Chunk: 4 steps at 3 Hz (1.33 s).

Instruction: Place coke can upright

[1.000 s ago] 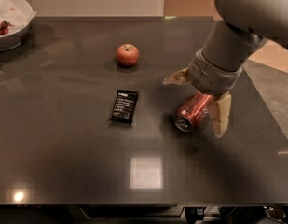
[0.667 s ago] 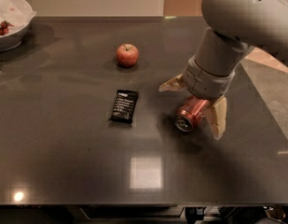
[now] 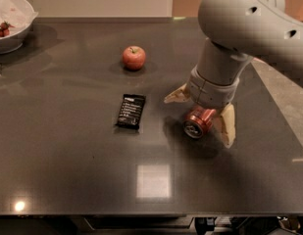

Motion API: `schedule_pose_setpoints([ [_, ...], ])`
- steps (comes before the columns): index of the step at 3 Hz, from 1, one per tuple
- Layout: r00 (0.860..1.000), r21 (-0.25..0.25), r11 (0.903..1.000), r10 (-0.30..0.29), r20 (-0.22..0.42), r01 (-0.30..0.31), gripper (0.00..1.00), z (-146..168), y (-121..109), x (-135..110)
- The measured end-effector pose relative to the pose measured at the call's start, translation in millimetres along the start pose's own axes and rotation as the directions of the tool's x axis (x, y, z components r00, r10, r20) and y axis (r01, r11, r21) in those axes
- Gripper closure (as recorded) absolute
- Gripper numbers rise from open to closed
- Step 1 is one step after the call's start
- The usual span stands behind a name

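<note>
Our arm bends down near the table's (image 3: 67, 175) right edge, gripper (image 3: 199, 121) splayed wide; the coke can (image 3: 200, 123) lies sideways between its fingers, ungrasped.

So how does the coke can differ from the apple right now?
The coke can lies on its side, silver top toward the camera; the apple sits stem up. The coke can is a cylinder, the apple round. The gripper straddles the coke can, fingers open; the apple stands alone, farther back. Both are red and on the dark table.
</note>
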State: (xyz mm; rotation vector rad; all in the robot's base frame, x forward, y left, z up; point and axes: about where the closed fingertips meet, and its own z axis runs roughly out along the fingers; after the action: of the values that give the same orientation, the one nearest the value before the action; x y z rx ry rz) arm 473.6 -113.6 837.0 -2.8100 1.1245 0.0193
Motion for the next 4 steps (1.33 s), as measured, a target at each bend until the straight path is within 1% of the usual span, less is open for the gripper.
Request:
schedule_pose_setpoints([
  [1, 1.000, -0.017, 0.9999, -0.002, -0.018, 0.002, 0.18, -0.5, 3.1, 2.7],
  [3, 1.000, -0.029, 0.9995, 0.009, -0.027, -0.010, 0.65, -5.3, 5.3, 5.0],
  [4, 0.998, -0.004, 0.9985, 0.054, -0.018, -0.054, 0.87, -15.9, 0.0, -0.5],
])
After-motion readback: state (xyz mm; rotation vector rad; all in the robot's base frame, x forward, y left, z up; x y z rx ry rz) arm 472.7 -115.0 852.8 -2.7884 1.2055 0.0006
